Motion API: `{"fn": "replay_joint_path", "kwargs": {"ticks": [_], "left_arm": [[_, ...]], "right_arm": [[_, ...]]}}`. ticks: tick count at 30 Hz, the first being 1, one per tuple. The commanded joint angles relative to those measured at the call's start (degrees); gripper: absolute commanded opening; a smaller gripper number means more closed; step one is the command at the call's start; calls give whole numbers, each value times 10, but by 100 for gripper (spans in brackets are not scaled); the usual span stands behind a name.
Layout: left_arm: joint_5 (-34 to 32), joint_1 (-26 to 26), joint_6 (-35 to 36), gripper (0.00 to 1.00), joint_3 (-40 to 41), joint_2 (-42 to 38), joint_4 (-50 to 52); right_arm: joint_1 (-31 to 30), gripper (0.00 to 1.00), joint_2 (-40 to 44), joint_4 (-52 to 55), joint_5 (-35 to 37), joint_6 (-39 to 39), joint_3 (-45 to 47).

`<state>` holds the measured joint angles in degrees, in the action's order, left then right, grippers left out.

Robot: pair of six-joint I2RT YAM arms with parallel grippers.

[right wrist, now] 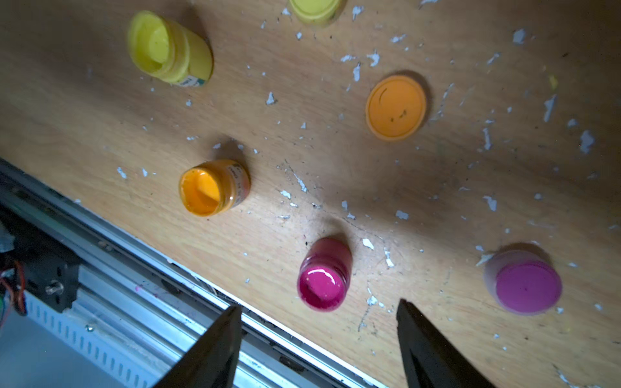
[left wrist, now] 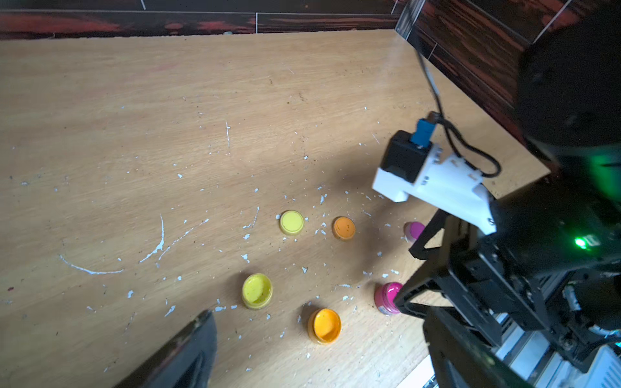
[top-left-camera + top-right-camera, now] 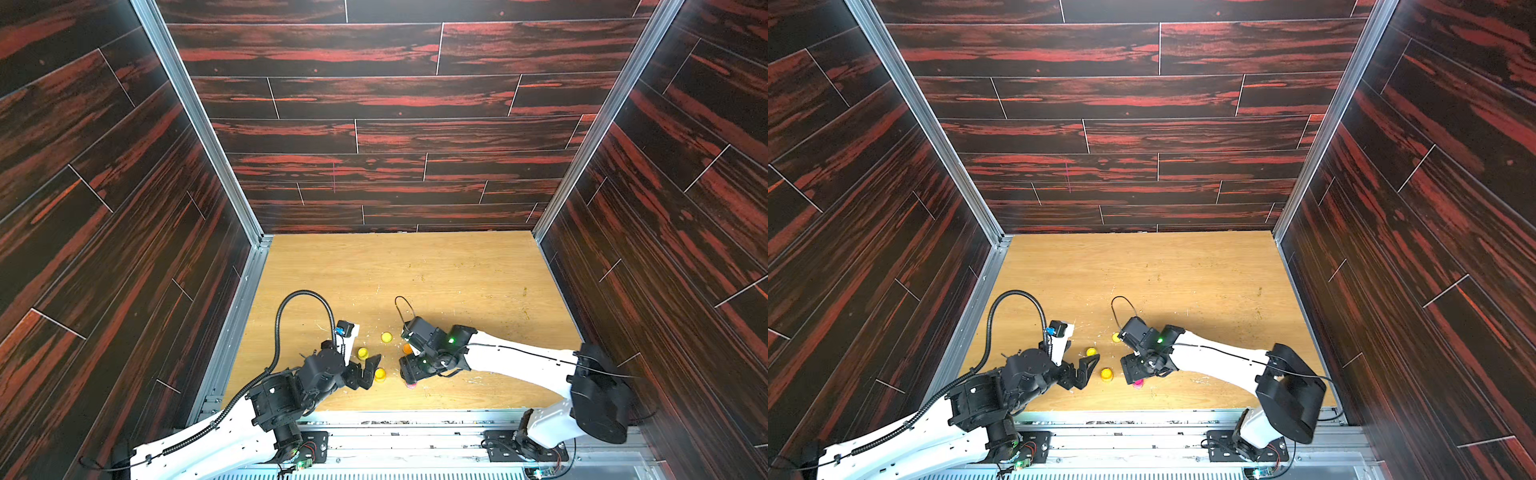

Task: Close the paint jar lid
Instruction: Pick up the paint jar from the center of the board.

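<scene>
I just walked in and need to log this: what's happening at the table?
The yellow jar, orange jar and pink jar stand open; the yellow lid, orange lid and pink lid lie loose on the table. The right end effector hangs open near the pink jar, holding nothing; the left end effector is open and empty.

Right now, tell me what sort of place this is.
Likely a boxed-in robot test cell, not a studio: dark panel walls in aluminium framing enclose a flecked wooden table, left arm and right arm mounted at its front rail.
</scene>
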<state>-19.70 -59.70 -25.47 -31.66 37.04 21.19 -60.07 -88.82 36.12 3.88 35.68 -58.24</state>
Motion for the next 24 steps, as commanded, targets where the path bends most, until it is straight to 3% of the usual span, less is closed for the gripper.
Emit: {"fn": "replay_joint_path", "kwargs": {"ticks": [1, 24], "left_arm": [[-57, -15, 20, 100, 7, -3, -17], [-68, -31, 39, 100, 25, -31, -49]], "right_arm": [[-8, 73, -18, 22, 11, 23, -16], [-27, 57, -81, 7, -7, 40, -10]]}}
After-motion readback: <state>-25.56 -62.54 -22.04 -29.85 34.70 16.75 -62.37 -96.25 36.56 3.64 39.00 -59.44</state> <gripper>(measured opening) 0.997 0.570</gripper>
